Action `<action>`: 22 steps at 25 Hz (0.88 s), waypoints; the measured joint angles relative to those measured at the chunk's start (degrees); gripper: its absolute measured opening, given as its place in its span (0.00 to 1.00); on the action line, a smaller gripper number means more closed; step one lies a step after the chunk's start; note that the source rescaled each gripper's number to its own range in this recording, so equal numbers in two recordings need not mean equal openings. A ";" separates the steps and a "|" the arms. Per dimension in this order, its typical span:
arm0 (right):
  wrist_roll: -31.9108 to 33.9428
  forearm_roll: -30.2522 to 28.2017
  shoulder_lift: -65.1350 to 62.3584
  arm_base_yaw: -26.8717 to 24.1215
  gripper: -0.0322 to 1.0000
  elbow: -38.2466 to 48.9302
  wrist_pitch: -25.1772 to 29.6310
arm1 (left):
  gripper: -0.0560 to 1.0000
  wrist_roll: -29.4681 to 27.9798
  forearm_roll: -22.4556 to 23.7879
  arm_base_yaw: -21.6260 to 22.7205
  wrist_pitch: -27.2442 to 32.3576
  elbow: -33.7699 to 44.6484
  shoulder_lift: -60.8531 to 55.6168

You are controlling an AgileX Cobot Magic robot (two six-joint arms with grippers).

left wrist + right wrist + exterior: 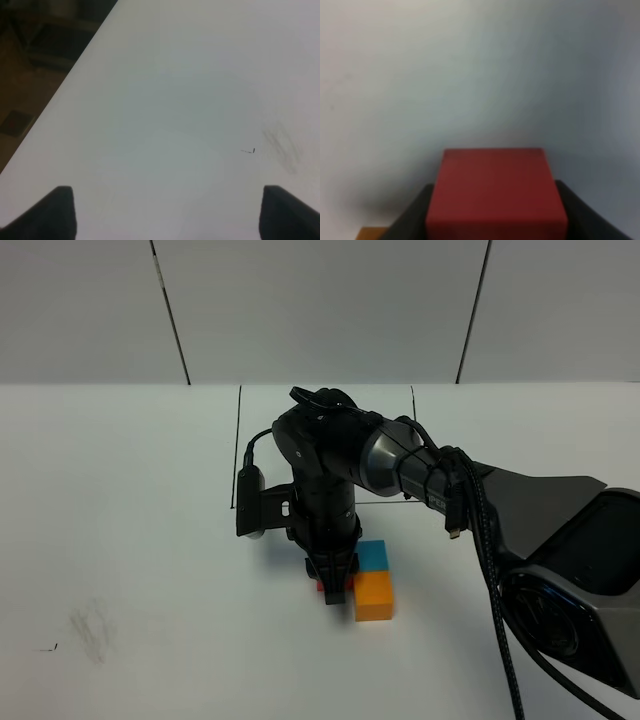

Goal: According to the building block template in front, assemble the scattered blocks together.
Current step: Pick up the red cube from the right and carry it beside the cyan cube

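My right gripper (335,585) points straight down and is shut on the red block (495,190), which fills the gap between its dark fingers (407,220). In the exterior high view only a sliver of the red block (320,586) shows at the fingertips. It lies right beside the blue block (374,555) and the orange block (375,595), which touch each other. Behind the arm runs the template's thin black outline (240,440); its cubes are hidden by the arm. My left gripper (165,215) is open over bare white table.
A grey smudge (90,625) and a small pen mark (248,150) lie on the table's left part. The right arm's base and cable (570,570) fill the right side. The table edge (65,85) drops to dark floor.
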 joint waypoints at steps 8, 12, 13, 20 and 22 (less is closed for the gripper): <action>2.31 0.17 0.00 -0.11 0.03 0.00 0.05 | 0.85 0.00 0.00 0.00 0.00 0.00 0.00; 2.36 0.17 0.00 -0.11 0.03 0.00 0.05 | 0.85 0.00 0.00 0.00 0.00 0.00 0.00; 2.36 0.17 0.00 -0.11 0.03 0.00 0.05 | 0.85 0.00 0.00 0.00 0.00 0.00 0.00; 2.36 0.17 0.00 -0.11 0.03 0.00 0.05 | 0.85 0.00 0.00 0.00 0.00 0.00 0.00; 2.36 0.17 0.00 -0.11 0.03 0.00 0.05 | 0.85 0.00 0.00 0.00 0.00 0.00 0.00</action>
